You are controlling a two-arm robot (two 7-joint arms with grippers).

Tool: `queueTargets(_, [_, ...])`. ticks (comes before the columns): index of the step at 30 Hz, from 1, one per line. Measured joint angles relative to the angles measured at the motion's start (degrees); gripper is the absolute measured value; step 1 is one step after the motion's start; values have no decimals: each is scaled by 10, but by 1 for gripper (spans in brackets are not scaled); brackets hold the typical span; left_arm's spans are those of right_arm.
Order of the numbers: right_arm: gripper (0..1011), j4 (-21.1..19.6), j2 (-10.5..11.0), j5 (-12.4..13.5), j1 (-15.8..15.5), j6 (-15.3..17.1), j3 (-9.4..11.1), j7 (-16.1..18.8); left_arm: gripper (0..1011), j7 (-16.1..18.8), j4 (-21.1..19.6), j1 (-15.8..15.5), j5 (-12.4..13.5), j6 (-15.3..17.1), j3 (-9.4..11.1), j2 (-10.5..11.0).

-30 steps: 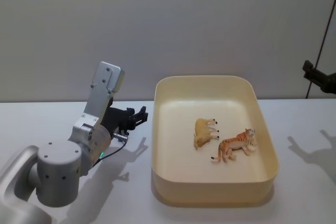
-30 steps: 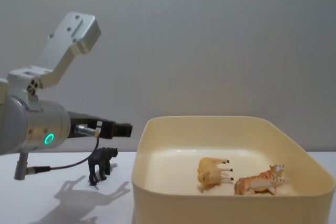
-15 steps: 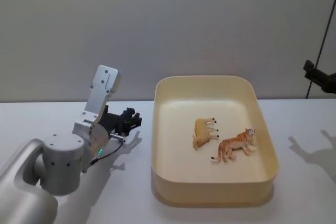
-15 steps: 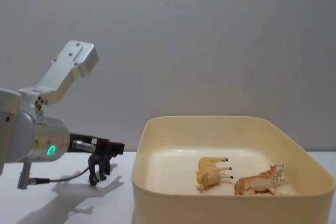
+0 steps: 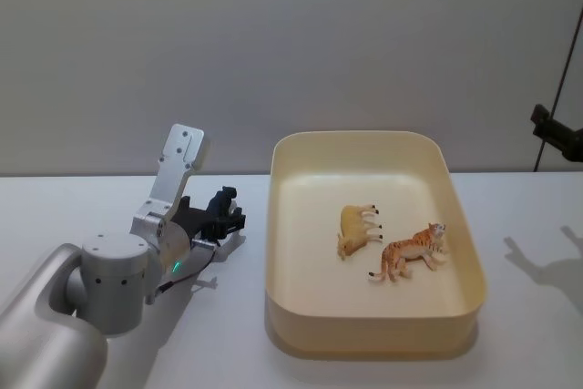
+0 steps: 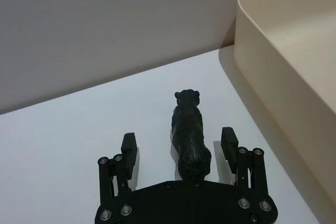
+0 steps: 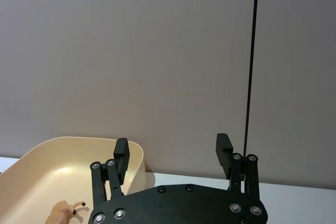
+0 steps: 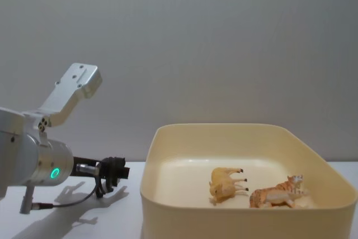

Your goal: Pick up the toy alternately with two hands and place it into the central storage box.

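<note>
My left end effector [image 6: 178, 148] sits low over the white table [image 5: 228, 334], fingers spread wide either side of the small black animal figure [image 6: 188, 135], not touching it. The figure stands just left of the cream-yellow rectangular plastic storage box [image 5: 465, 252]. My right end effector [image 7: 172, 156] hangs open, up beyond the box.

A white table [image 5: 137, 353] stands before a plain grey wall [image 5: 291, 43].

The head view looked down on the storage box [image 5: 282, 252]; the chest view faced it side-on, low across the tabletop [image 8: 72, 222]. Wrist views sat close behind each tool.
</note>
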Motion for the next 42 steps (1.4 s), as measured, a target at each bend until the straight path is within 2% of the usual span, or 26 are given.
queueTargets(3, [1001,0,0,0,0,0,0,0,963,-2,7,-2,0,-2,-1,-1])
queueTargets(8, [1001,0,0,0,0,0,0,0,834,-5,18,-6,-1,-4,-2,-3])
queueTargets(15, [1001,0,0,0,0,0,0,0,598,-7,28,-9,-1,-7,-3,-4])
queueTargets(17, [1001,0,0,0,0,0,0,0,559,-8,29,-10,-1,-7,-3,-4])
queueTargets(18, [1001,0,0,0,0,0,0,0,499,-8,30,-10,-1,-7,-3,-5])
queueTargets(21, [1001,0,0,0,0,0,0,0,441,-8,31,-10,-1,-7,-3,-5])
queueTargets(22, [1001,0,0,0,0,0,0,0,368,-8,30,-10,-1,-7,-3,-5])
queueTargets(25, [1001,0,0,0,0,0,0,0,317,-6,24,-6,-2,-7,-3,-4])
queueTargets(35, [1001,0,0,0,0,0,0,0,294,11,-20,8,-5,0,-5,1])
queueTargets(42, [1001,0,0,0,0,0,0,0,294,5,-63,13,11,11,-5,7])
